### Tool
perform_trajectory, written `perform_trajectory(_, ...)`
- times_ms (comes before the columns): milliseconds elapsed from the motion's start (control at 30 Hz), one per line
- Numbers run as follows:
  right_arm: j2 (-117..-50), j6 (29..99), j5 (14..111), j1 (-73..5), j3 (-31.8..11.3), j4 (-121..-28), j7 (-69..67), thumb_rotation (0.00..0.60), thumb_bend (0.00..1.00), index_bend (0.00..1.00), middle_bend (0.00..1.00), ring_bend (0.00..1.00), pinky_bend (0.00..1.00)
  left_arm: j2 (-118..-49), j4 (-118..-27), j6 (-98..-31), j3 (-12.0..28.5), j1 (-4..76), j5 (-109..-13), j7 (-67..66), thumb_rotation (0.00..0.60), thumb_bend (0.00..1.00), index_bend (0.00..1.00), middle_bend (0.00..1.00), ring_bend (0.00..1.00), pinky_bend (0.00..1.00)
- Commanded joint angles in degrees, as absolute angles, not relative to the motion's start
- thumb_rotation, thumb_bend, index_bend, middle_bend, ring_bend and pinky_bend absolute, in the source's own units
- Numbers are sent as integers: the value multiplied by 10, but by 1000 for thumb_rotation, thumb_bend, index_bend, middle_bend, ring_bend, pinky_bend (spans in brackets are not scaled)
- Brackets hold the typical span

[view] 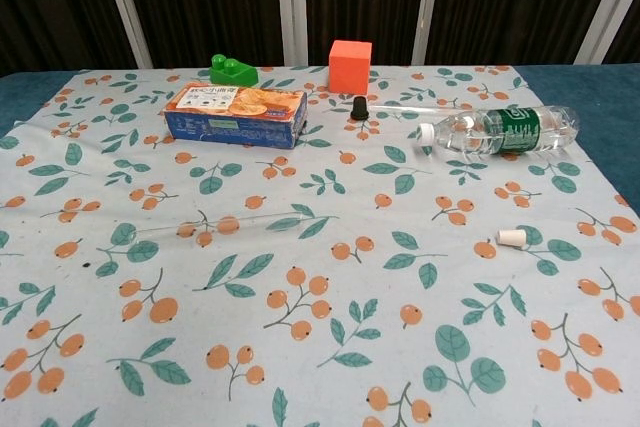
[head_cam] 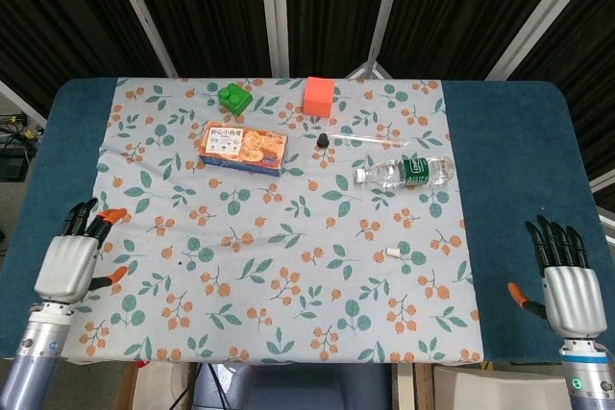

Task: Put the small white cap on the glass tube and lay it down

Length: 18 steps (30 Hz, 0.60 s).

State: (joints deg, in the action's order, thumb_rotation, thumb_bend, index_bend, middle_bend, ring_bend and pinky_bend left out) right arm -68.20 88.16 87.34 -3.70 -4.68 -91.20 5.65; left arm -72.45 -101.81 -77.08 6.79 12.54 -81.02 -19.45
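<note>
The clear glass tube [view: 214, 224] lies flat on the floral cloth, left of centre in the chest view; I can hardly make it out in the head view. The small white cap [head_cam: 393, 253] lies on its own toward the right [view: 511, 238], well apart from the tube. My left hand [head_cam: 72, 262] hovers at the table's front left, over the left edge of the cloth, fingers apart and holding nothing. My right hand [head_cam: 565, 280] is at the front right edge, also open and empty. Neither hand shows in the chest view.
At the back lie a blue-and-orange snack box [head_cam: 242, 147], a green block [head_cam: 233, 97] and an orange cube [head_cam: 318, 96]. A black-bulbed dropper [head_cam: 324, 141] and a water bottle on its side [head_cam: 404, 173] sit right of the box.
</note>
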Motion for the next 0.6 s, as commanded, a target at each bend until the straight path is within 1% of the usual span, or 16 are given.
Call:
perform_trajectory(33, -681, 881, 872, -37, -47, -913, 56, 600, 238, 0, 0, 0, 0, -783, -1040, -732, 103, 170, -742, -267, 600, 296, 246, 274, 0, 0)
perform_trajectory(100, -680, 881, 870, -37, -47, -913, 55, 600, 237, 0, 0, 0, 0, -815, -1036, -722, 117, 190, -708, -304, 600, 311, 258, 286, 0, 0)
perform_trajectory(200, -679, 879, 868, -37, -48, -913, 52, 600, 237, 0, 0, 0, 0, -857, -1022, -715, 127, 216, -675, -352, 600, 324, 282, 305, 1, 0)
perform_trajectory(367, -677, 877, 864, -36, -48, -913, 47, 600, 237, 0, 0, 0, 0, -931, -987, -715, 133, 251, -631, -415, 600, 353, 312, 339, 8, 0)
perform_trajectory(600, -674, 877, 862, -32, -45, -910, 39, 600, 238, 0, 0, 0, 0, -1019, -935, -723, 144, 286, -577, -462, 600, 372, 338, 347, 9, 0)
